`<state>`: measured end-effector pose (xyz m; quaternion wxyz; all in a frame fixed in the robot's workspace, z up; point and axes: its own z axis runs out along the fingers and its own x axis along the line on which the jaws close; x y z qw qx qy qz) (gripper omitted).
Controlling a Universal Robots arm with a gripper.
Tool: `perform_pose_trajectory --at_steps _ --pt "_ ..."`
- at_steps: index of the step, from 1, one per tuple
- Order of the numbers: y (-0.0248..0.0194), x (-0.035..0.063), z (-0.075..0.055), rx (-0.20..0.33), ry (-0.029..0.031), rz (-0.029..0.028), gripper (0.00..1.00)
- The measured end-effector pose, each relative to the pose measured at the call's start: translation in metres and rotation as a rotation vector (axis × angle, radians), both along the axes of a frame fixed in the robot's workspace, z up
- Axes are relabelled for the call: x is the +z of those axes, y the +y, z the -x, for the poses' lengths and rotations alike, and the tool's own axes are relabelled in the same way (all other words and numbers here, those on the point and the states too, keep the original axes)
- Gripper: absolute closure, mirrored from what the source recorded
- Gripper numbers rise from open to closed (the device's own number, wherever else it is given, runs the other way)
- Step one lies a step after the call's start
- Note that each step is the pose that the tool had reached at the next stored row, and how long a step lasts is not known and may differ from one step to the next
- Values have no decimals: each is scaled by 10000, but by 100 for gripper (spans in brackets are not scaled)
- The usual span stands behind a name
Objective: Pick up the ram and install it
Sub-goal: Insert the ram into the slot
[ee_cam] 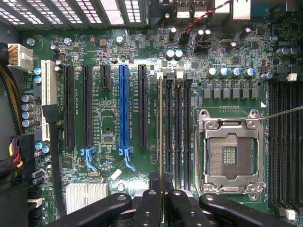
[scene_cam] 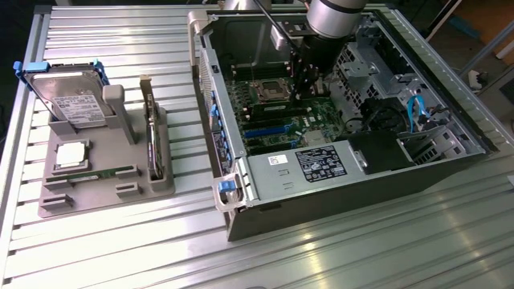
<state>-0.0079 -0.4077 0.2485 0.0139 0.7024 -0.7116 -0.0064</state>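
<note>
In the wrist view the ram (ee_cam: pixel 161 132) appears edge-on as a thin greenish-gold strip. It runs along the memory slots (ee_cam: pixel 177 123) beside the empty CPU socket (ee_cam: pixel 230 153). My gripper (ee_cam: pixel 162 191) is shut on the ram's near end, one black finger (ee_cam: pixel 149 205) on each side. Whether the stick is seated in its slot or just above it, I cannot tell. In the exterior view the gripper (scene_cam: pixel 304 90) reaches down into the open computer case (scene_cam: pixel 233 180), over the green motherboard (scene_cam: pixel 277 120).
A grey holder (scene_cam: pixel 105 186) on the exterior view's left carries a silver hard drive (scene_cam: pixel 68 99), a dark expansion card on edge (scene_cam: pixel 153 138), a square chip (scene_cam: pixel 71 153) and a thin green strip (scene_cam: pixel 80 176). Blue and black expansion slots (ee_cam: pixel 123 109) lie next to the memory slots.
</note>
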Motion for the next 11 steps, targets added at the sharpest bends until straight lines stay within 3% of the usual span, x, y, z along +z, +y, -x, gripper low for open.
perform_pose_trajectory --at_steps 11 --pt "1 -26 0 -1 -1 -5 88"
